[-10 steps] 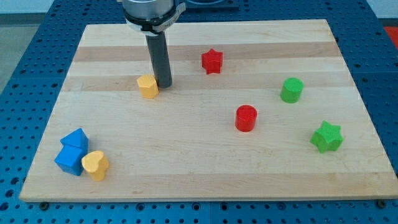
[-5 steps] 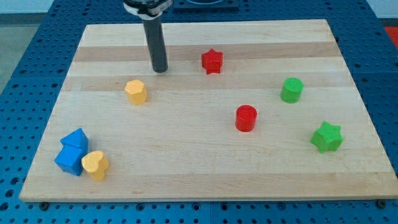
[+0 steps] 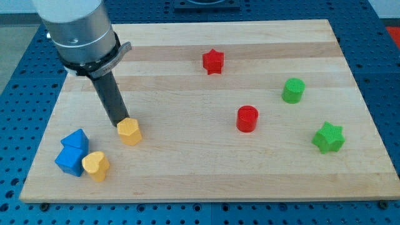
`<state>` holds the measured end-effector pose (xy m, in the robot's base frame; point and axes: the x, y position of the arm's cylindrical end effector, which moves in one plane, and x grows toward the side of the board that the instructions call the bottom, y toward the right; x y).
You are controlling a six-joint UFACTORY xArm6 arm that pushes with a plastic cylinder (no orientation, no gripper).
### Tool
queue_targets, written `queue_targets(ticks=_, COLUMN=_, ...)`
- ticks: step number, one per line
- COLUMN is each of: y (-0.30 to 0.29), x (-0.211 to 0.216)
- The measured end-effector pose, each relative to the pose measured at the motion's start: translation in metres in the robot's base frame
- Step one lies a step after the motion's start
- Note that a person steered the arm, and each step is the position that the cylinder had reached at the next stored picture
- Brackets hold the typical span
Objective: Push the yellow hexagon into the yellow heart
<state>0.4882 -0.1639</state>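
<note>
Within the last second the small yellow hexagon block (image 3: 129, 132) was pushed down-left across the wooden board (image 3: 206, 162) by my tip (image 3: 119, 124), which gripped nothing and touched its upper-left edge, leaving the yellow heart block (image 3: 95, 165) near.

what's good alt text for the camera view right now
My tip touches the yellow hexagon from its upper left, the yellow heart just below-left beside two blue blocks. Red and green blocks sit apart to the right on the wooden board.
</note>
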Motion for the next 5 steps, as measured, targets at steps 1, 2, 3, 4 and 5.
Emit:
queue_targets(ticks=1, y=0.0, x=0.0)
queue_targets(ticks=2, y=0.013, x=-0.023)
queue_targets(ticks=3, y=0.021, x=-0.021)
queue_targets(ticks=4, y=0.022, x=-0.014)
queue_targets(ticks=5, y=0.026, x=0.005)
